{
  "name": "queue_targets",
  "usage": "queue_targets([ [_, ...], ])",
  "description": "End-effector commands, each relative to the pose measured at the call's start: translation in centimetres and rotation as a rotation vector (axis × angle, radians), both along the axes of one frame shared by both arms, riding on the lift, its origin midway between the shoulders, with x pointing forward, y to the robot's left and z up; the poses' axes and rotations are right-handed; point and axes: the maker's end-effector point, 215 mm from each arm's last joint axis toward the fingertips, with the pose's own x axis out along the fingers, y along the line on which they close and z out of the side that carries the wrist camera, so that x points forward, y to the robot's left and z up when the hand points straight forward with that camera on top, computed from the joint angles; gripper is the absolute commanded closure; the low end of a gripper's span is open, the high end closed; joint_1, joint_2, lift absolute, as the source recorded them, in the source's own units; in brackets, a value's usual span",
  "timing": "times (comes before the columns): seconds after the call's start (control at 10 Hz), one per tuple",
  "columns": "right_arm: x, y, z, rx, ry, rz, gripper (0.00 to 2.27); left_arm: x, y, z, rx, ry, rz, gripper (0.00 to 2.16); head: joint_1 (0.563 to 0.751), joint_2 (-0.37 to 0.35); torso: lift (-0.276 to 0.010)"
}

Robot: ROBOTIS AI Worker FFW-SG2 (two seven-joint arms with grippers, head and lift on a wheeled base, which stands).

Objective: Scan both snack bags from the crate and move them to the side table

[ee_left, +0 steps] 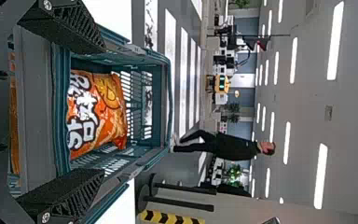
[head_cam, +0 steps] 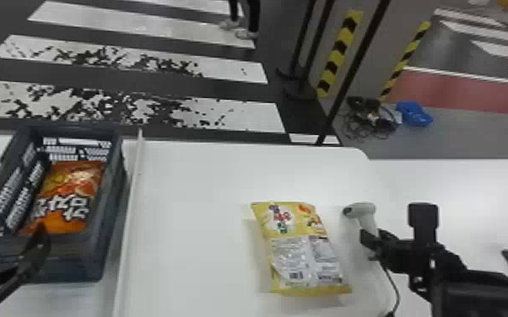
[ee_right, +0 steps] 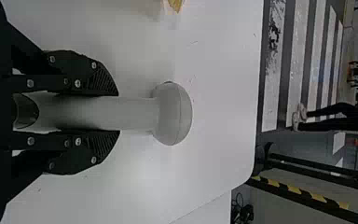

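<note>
Left pincer spread wide at crate with orange bag, right pincer tight around scanner near yellow bag

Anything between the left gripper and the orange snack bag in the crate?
Yes: the near wall of the crate stands between the left gripper and the orange bag. Nothing visible covers the crate's open top.

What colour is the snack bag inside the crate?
The bag is mostly orange, best seen in the left wrist view.
</note>
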Motion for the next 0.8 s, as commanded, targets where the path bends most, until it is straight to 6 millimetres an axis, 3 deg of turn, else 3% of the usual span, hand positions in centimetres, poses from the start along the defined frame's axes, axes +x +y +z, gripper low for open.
queue_targets([
  [0.0,-0.3,0.1,-0.2,-0.002,0.002,0.002,2.19,0.1,-0.4,0.6,-0.004,-0.014,-0.008,0.09,0.695,-0.268,-0.099],
  [0.2,-0.1,-0.4,1.2,-0.015,-0.035,-0.005,2.22,0.2,-0.7,1.4,-0.007,-0.032,-0.011,0.09,0.695,-0.275,-0.099],
  [0.4,-0.4,0.2,4.0,-0.038,-0.094,-0.011,2.22,0.1,-1.1,2.3,-0.008,-0.047,-0.021,0.09,0.695,-0.282,-0.099],
  [0.7,-3.8,3.3,6.5,-0.043,-0.103,-0.025,2.22,0.0,-1.3,2.6,-0.008,-0.051,-0.025,0.09,0.695,-0.273,-0.099],
])
